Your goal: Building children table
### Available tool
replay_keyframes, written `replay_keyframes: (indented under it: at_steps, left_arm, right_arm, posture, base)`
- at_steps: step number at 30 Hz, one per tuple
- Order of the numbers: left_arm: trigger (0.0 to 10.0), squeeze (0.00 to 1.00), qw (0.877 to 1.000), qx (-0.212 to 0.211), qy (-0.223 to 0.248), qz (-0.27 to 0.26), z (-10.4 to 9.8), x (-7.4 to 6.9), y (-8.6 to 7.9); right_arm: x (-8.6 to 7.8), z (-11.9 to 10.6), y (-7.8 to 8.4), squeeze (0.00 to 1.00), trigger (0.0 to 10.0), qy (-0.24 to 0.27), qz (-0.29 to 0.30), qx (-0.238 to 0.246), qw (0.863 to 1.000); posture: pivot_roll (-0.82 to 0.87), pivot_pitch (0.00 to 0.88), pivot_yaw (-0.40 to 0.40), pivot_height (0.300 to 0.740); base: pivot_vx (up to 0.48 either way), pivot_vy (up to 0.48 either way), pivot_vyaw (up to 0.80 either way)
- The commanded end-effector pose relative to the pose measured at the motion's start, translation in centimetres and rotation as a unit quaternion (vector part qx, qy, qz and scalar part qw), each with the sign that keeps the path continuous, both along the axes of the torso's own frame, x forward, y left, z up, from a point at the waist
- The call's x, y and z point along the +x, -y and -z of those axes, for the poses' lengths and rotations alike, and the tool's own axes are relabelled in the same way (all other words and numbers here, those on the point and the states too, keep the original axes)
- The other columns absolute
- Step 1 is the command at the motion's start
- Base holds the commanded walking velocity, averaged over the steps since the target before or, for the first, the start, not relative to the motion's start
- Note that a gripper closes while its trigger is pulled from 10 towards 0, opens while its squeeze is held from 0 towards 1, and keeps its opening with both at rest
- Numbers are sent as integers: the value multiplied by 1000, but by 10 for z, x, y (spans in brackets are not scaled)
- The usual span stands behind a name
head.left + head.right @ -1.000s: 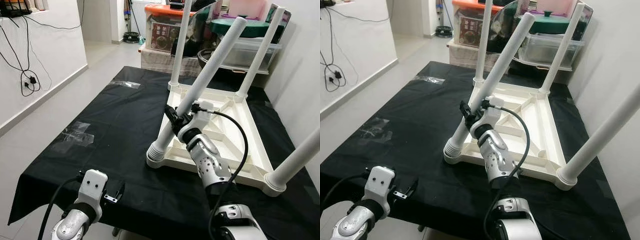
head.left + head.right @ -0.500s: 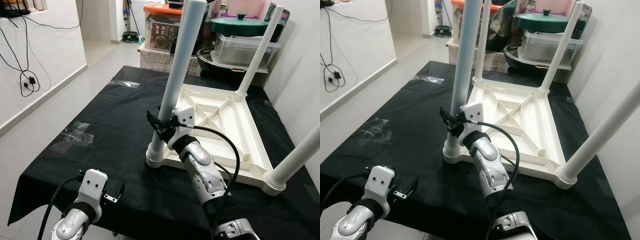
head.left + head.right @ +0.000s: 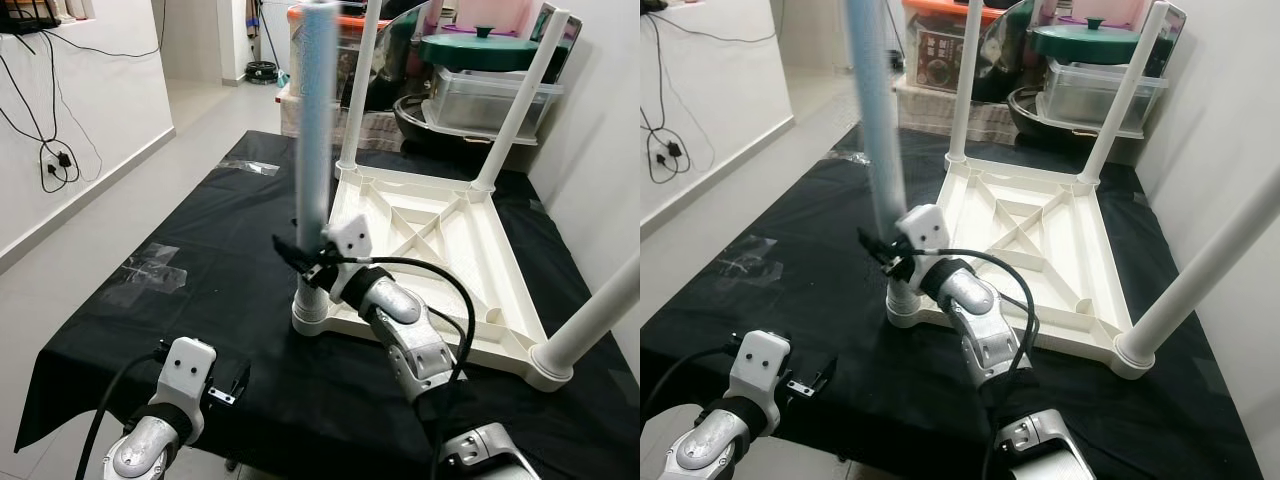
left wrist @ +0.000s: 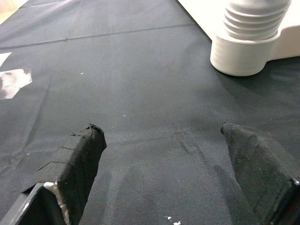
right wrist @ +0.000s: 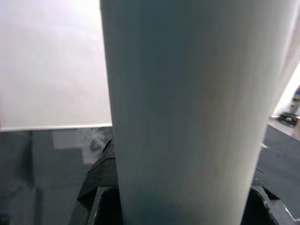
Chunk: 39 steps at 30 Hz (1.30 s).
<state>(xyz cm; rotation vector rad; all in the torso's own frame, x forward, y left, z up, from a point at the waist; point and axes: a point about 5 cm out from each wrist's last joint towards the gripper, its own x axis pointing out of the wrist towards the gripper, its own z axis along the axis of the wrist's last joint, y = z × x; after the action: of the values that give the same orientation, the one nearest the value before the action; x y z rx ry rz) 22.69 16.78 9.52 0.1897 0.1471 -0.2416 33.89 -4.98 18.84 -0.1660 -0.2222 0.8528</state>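
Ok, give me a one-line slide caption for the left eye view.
Right gripper clamps a white table leg upright in the corner socket of the upturned white table on a black cloth.

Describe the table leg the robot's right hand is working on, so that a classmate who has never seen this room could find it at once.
Start at the black cloth, where a white tabletop lies upside down with legs standing at its corners. Go to the near corner on the robot's left: that leg stands upright in a ribbed socket. It alone is held by the right hand, and it looks blurred and bluish.
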Motion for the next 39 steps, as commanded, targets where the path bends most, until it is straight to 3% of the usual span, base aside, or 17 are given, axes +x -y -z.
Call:
replay_keyframes:
  at_steps: [1,6,9,16,32,37,39]
  left_arm:
    - [10000,0,1000,1,-7,2,4,0,1]
    - [10000,0,1000,0,-8,1,5,-1,1]
    - [10000,0,1000,0,-8,1,5,-1,1]
    - [10000,0,1000,-3,-10,3,6,-1,3]
    - [10000,0,1000,-3,-12,-2,6,-4,2]
    - [10000,0,1000,-3,-11,-3,6,-4,2]
    - [10000,0,1000,-2,-12,-4,6,-5,1]
  right_arm:
    - [-1,24,-2,0,10000,-61,-10,-34,998]
    - [2,27,-4,0,10000,-103,-15,-16,994]
    - [2,27,-4,0,10000,-103,-15,-16,994]
    - [9,25,4,0,10000,-162,-55,47,984]
    - [5,25,-2,0,10000,-167,-99,47,980]
    - [7,23,-5,0,10000,-164,-85,46,982]
    - [9,25,-7,0,10000,-155,-41,25,987]
  posture:
    - [101,0,-80,740]
    - [99,0,-82,740]
    - [99,0,-82,740]
    - [97,0,-87,740]
    - [107,0,-96,740]
    - [108,0,-97,740]
    - [108,0,-95,740]
  base:
    - [0,0,0]
    - [0,0,0]
    - [0,0,0]
    - [0,0,0]
    - [0,0,0]
    - [0,0,0]
    - [0,0,0]
